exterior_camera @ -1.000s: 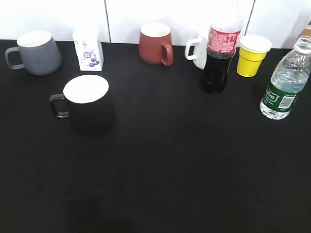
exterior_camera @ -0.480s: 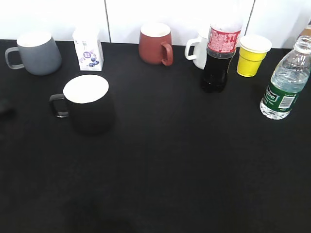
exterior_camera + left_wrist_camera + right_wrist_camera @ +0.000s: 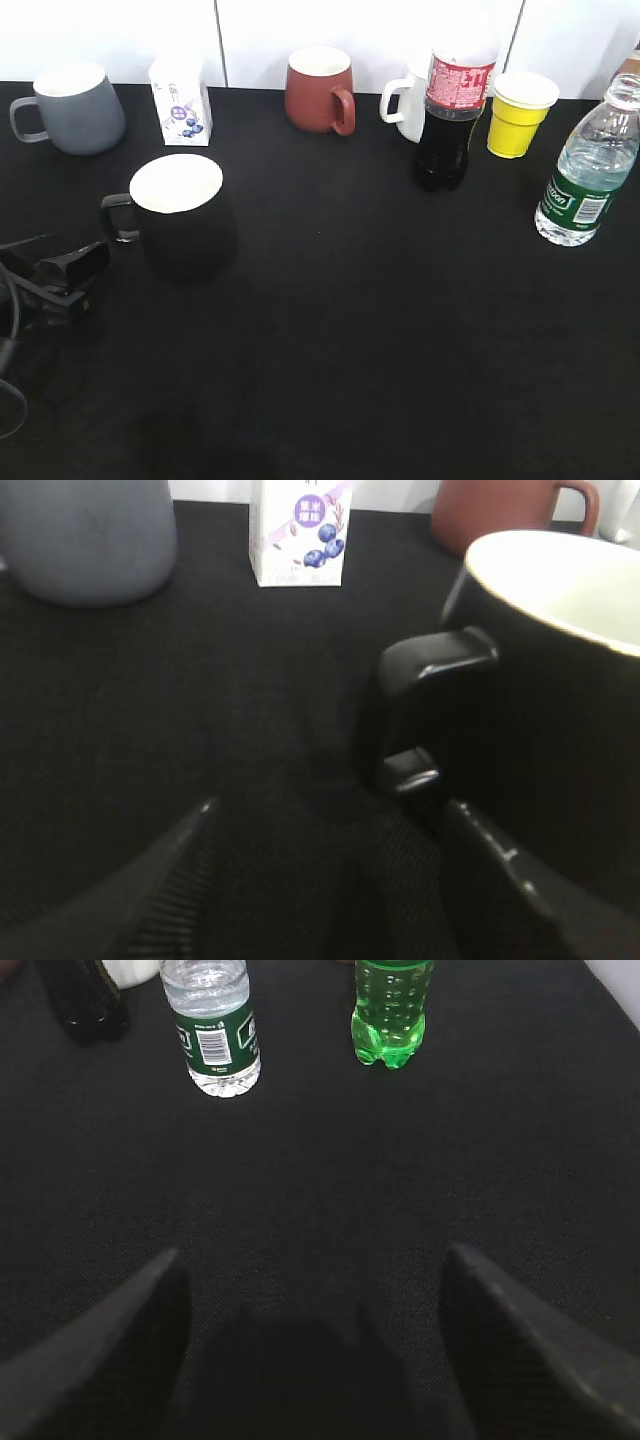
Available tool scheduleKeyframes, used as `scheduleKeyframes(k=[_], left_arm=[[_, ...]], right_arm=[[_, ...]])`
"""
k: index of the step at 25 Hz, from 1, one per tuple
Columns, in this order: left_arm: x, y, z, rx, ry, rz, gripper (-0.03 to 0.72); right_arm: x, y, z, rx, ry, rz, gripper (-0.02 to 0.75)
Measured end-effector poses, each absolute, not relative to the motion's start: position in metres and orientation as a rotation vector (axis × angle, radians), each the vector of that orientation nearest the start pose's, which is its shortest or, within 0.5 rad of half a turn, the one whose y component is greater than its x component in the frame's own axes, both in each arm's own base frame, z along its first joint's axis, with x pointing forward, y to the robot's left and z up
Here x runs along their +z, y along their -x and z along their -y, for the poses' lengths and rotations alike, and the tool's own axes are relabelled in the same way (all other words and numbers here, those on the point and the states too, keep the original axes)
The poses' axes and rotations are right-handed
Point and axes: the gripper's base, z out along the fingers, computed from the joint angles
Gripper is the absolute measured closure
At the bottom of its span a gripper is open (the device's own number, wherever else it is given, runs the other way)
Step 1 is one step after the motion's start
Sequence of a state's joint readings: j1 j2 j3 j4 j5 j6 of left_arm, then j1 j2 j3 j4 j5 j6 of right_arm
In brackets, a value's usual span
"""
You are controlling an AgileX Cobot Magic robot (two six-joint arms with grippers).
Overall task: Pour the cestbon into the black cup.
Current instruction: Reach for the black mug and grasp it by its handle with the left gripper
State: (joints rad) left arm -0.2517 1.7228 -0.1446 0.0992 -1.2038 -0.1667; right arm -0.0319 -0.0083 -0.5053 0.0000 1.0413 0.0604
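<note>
Mostly dark on dark: the black surface [image 3: 380, 330] swallows edges, and my left jaws [image 3: 70, 268] show in the exterior view only as a dim shape with cables at the left edge. Through the left wrist view those jaws [image 3: 340, 880] stand released, both fingers cut off by the bottom edge, spread either side of the black cup's handle and not touching it. The black cup [image 3: 182, 215] stands upright left of centre; its white inside looks empty as far as the exterior view reaches, the bottom not visible. My right jaws [image 3: 315, 1350] do not appear in the exterior view; in the right wrist view they are released, fingers wide apart and cropped at the frame's lower edge, holding nothing.

The cestbon [image 3: 586, 165] stands upright at the far right, well apart from the black cup, top in view; clear liquid inside, level hard to read. In the right wrist view its neck is cut off at the top, and a green bottle [image 3: 392, 1010] stands near it, likewise cropped.

Back row: grey mug [image 3: 70, 108], small carton [image 3: 181, 100], brick-red mug [image 3: 318, 90], a white mug [image 3: 405, 105] half hidden behind the cola bottle [image 3: 450, 115], yellow cup [image 3: 520, 113]. Contents of these mugs cannot be made out.
</note>
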Motion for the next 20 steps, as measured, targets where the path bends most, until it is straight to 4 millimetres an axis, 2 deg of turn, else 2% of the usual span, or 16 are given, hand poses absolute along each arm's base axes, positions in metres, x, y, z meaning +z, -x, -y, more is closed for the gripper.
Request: scheduleKeyframes(k=[2,7,12,20], left_arm=[[0.123,-0.202,0.061,-0.351,-0.178,-1.862,0.175],[0.13,-0.217,0.068,-0.381,-0.217,-1.798,0.176],[0.117,-0.23,0.071,-0.379,-0.218,-1.835,0.176],[0.114,-0.25,0.075,-0.367,-0.197,-1.817,0.209]], right_arm=[[0.28,0.006,0.0,0.018,-0.093,-2.009,0.153],[0.28,0.006,0.0,0.017,-0.092,-2.009,0.152],[0.28,0.006,0.0,0.018,-0.093,-2.009,0.153],[0.28,0.006,0.0,0.018,-0.093,-2.009,0.152]])
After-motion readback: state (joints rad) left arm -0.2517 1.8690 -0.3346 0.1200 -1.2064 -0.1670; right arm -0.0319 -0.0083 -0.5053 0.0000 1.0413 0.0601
